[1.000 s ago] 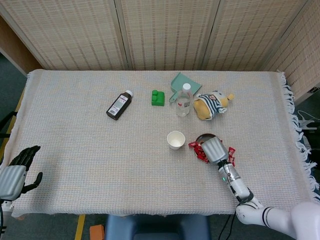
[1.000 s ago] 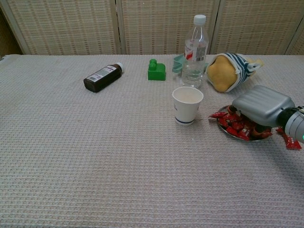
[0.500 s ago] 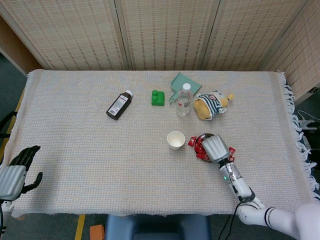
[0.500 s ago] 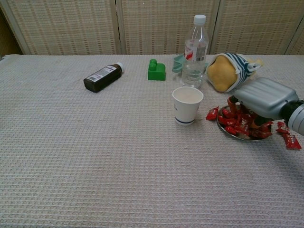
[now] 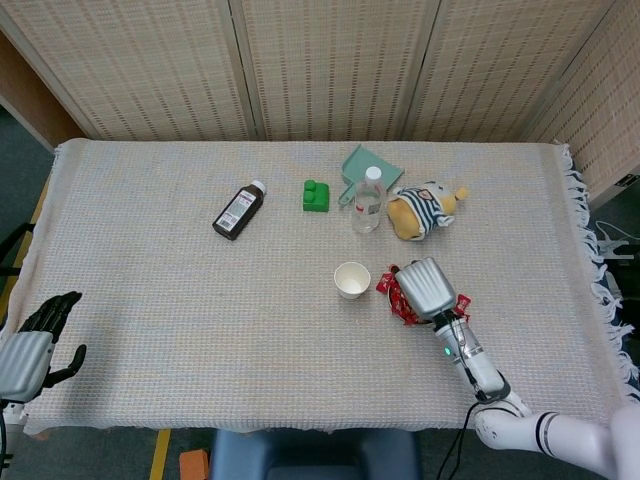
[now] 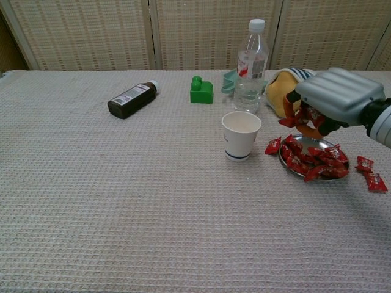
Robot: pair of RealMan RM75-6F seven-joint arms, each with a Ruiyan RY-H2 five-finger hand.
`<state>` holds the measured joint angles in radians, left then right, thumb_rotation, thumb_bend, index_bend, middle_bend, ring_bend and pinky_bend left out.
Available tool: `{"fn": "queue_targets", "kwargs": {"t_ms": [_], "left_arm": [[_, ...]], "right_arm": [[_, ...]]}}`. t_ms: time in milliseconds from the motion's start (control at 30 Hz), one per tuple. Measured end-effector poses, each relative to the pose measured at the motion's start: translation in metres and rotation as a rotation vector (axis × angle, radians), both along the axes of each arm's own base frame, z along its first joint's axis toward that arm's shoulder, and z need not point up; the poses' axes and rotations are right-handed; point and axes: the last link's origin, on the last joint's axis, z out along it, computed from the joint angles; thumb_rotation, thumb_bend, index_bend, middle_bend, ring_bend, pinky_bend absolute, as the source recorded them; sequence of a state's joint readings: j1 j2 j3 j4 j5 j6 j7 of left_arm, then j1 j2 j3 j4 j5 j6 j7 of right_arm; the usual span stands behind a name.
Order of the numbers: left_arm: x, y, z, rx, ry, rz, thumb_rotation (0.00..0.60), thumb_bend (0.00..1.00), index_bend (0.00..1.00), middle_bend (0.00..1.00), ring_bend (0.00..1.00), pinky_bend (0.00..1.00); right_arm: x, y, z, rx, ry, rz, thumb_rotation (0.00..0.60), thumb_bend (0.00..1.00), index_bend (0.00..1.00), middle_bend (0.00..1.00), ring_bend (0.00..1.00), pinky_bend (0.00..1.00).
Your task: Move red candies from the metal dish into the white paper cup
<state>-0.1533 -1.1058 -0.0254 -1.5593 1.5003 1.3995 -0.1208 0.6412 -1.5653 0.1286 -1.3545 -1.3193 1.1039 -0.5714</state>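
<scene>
My right hand [image 6: 333, 97] hung above the metal dish [image 6: 313, 174], fingers curled around a few red candies [image 6: 303, 117] that it gripped clear of the pile. In the head view the same hand [image 5: 428, 287] covered most of the dish, red wrappers showing at its left edge. The rest of the red candies sat heaped in the dish [image 6: 314, 160]. One loose candy [image 6: 272, 146] lay on the cloth between dish and white paper cup [image 6: 241, 135], two more [image 6: 369, 173] on the cloth to the right of the dish. Cup stood upright, just left of the dish; I couldn't see anything in it from either view. My left hand [image 5: 35, 343] was at the near left table edge, holding nothing, fingers apart. Behind: brown bottle [image 6: 131, 99] on its side, green block [image 6: 200, 90], clear water bottle [image 6: 250, 67] upright, striped plush toy [image 6: 288, 91], teal scoop [image 5: 361, 167].
</scene>
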Motion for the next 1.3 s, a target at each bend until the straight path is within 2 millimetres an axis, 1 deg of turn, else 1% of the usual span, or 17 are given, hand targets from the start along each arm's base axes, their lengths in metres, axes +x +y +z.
{"fn": "queue_targets", "kwargs": {"t_ms": [100, 200, 333, 400, 500, 733, 800, 833, 867, 933, 1000, 1100, 1200, 1300], "left_arm": [[0.0, 0.0, 0.001, 0.003, -0.003, 0.0, 0.6, 0.45, 0.0, 0.04, 0.05, 0.18], [-0.001, 0.0, 0.002, 0.006, -0.006, 0.001, 0.6, 0.45, 0.0, 0.04, 0.05, 0.18], [-0.001, -0.001, 0.004, 0.008, -0.011, 0.0, 0.6, 0.46, 0.0, 0.04, 0.05, 0.18], [-0.001, -0.001, 0.004, 0.01, -0.013, -0.001, 0.6, 0.45, 0.0, 0.04, 0.05, 0.18], [-0.001, -0.002, 0.005, 0.012, -0.017, -0.002, 0.6, 0.45, 0.0, 0.04, 0.05, 0.18], [-0.003, -0.002, 0.007, 0.013, -0.021, 0.002, 0.6, 0.46, 0.0, 0.04, 0.05, 0.18], [-0.003, -0.002, 0.006, 0.01, -0.02, 0.002, 0.6, 0.45, 0.0, 0.04, 0.05, 0.18], [-0.002, -0.002, 0.006, 0.009, -0.02, 0.001, 0.6, 0.46, 0.0, 0.04, 0.05, 0.18], [-0.002, -0.002, 0.006, 0.008, -0.019, 0.001, 0.6, 0.45, 0.0, 0.04, 0.05, 0.18], [-0.002, -0.002, 0.006, 0.008, -0.019, 0.0, 0.6, 0.45, 0.0, 0.04, 0.05, 0.18], [-0.002, -0.002, 0.006, 0.009, -0.02, 0.001, 0.6, 0.45, 0.0, 0.04, 0.05, 0.18], [-0.002, -0.001, 0.006, 0.009, -0.02, 0.001, 0.6, 0.46, 0.0, 0.04, 0.05, 0.18], [-0.002, -0.001, 0.006, 0.008, -0.022, 0.002, 0.6, 0.46, 0.0, 0.04, 0.05, 0.18], [-0.003, -0.001, 0.006, 0.009, -0.023, 0.003, 0.6, 0.46, 0.0, 0.04, 0.05, 0.18]], "right_arm": [[0.028, -0.004, 0.0, 0.012, -0.031, 0.044, 0.6, 0.36, 0.91, 0.82, 0.69, 0.84], [0.049, -0.008, -0.003, 0.012, -0.031, 0.072, 0.6, 0.36, 0.91, 0.82, 0.69, 0.84], [0.068, -0.013, -0.013, 0.024, -0.017, 0.083, 0.6, 0.36, 0.91, 0.82, 0.69, 0.84], [0.075, -0.015, -0.021, 0.034, -0.008, 0.08, 0.6, 0.36, 0.91, 0.82, 0.69, 0.84], [0.08, -0.018, -0.03, 0.044, 0.011, 0.071, 0.6, 0.36, 0.89, 0.82, 0.69, 0.84], [0.08, -0.022, -0.037, 0.029, 0.065, 0.056, 0.6, 0.35, 0.85, 0.82, 0.69, 0.83], [0.08, -0.022, -0.037, 0.032, 0.081, 0.054, 0.6, 0.35, 0.79, 0.82, 0.68, 0.82], [0.079, -0.022, -0.037, 0.033, 0.089, 0.057, 0.6, 0.35, 0.74, 0.81, 0.67, 0.82], [0.079, -0.022, -0.037, 0.035, 0.096, 0.06, 0.6, 0.35, 0.68, 0.77, 0.65, 0.81], [0.079, -0.021, -0.037, 0.038, 0.103, 0.058, 0.6, 0.35, 0.6, 0.7, 0.61, 0.8], [0.077, -0.022, -0.036, 0.04, 0.112, 0.051, 0.6, 0.35, 0.48, 0.59, 0.55, 0.78], [0.077, -0.021, -0.036, 0.043, 0.125, 0.038, 0.6, 0.33, 0.35, 0.48, 0.48, 0.75], [0.079, -0.02, -0.034, 0.047, 0.124, 0.037, 0.6, 0.31, 0.27, 0.42, 0.45, 0.75], [0.08, -0.02, -0.033, 0.052, 0.12, 0.037, 0.6, 0.3, 0.25, 0.41, 0.44, 0.75]]}}
